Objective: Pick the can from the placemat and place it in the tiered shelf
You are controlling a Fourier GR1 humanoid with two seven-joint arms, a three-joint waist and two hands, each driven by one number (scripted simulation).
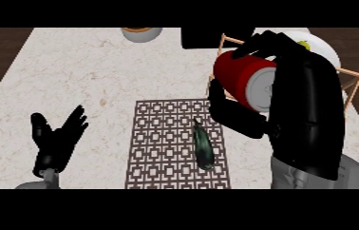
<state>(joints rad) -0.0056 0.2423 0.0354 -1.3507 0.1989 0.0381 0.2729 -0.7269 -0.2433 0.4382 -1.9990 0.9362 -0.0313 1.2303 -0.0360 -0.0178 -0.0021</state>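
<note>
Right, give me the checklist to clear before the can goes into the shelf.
1. Can in grasp: ok, the right hand is curled round it.
2. Can clear of the placemat: ok, held above its far right corner.
3. Can upright: not ok, it is tilted, silver end towards the view.
4. Can at the tiered shelf: ok, close against the wooden frame.
5. Free tier to set it on: cannot tell, hand and forearm hide it.
6. Left hand out of the way: ok, open at lower left.

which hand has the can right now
The right hand, its fingers curled round the red can; the left hand rests open at lower left, holding nothing.
</note>
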